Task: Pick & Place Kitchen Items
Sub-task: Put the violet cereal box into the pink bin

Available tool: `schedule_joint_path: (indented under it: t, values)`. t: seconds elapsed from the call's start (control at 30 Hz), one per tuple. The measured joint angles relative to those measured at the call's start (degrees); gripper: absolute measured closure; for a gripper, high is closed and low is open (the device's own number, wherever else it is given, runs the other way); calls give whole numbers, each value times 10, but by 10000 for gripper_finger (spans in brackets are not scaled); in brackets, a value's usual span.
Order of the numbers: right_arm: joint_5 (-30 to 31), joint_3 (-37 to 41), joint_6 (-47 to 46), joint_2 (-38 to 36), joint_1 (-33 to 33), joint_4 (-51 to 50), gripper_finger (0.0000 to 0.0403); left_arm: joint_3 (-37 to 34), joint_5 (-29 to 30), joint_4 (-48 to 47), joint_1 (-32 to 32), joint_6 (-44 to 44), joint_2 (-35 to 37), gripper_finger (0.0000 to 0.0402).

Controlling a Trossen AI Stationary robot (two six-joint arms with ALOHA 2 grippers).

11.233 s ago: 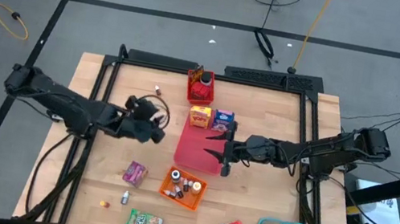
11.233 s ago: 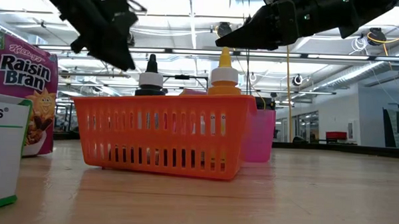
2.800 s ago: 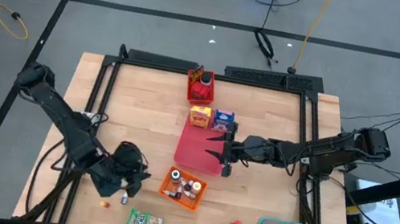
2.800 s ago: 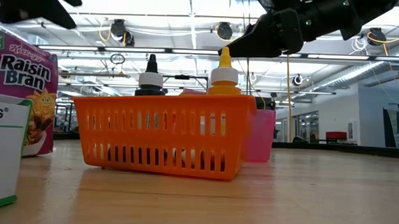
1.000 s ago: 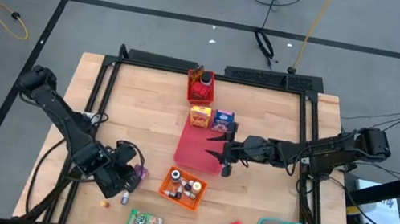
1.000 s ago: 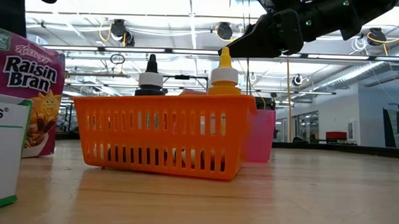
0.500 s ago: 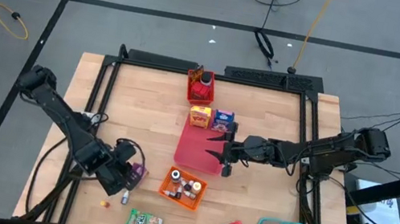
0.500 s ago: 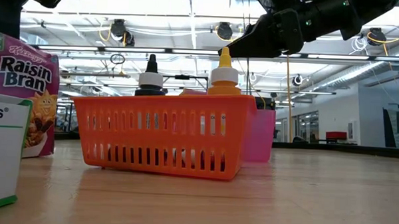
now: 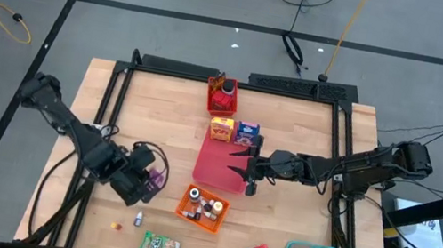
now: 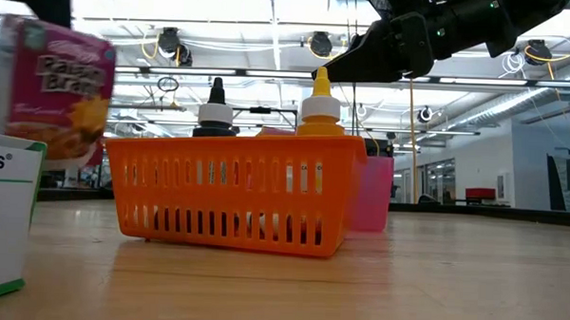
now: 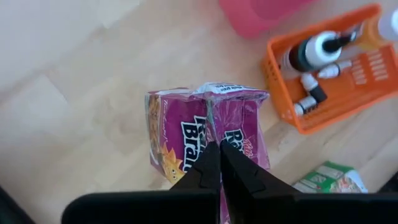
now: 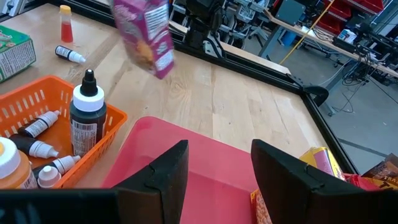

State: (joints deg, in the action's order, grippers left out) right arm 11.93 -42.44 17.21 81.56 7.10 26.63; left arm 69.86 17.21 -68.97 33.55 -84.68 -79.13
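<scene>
Two dark fingers (image 11: 219,168) of the left gripper (image 9: 146,178) were pressed together on the folded top seam of the pink-purple Raisin Bran carton (image 11: 208,127), pinching it shut between them. The carton hung beyond the fingertips, clear of the wooden table (image 9: 134,109), its long axis running roughly straight away from the fingers toward the tabletop, with the printed face turned outward. In the low view the carton (image 10: 57,90) showed blurred and lifted above the table surface, tilted a little off upright, just beside the orange basket (image 10: 232,189). In the right wrist view it (image 12: 145,36) hung in the air with its top leaning toward the basket.

Off to one side of the left fingers stood the orange basket (image 11: 339,74) with its small bottles, and a green snack packet (image 11: 326,178) lay near it.

The right gripper (image 9: 247,172) hovered over the red bin (image 9: 217,161), its fingers (image 12: 165,177) standing apart with nothing between them. Past those fingertips lay the bin (image 12: 205,168), and to one side the black-capped bottle (image 12: 87,121) stood upright in the basket.
</scene>
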Motion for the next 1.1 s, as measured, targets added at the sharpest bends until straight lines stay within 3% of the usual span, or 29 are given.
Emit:
schedule_joint_path:
  t: [0.13, 0.5, 1.1]
  values:
    - [0, 0, 0, 0, 0, 0, 234, 22, 26, -5, -34, 60, 0, 402]
    - [0, 0, 0, 0, 0, 0, 234, 44, 28, 15, -164, 256, 0, 401]
    - [0, 0, 0, 0, 0, 0, 234, 46, -49, 205, -311, 592, -3, 401]
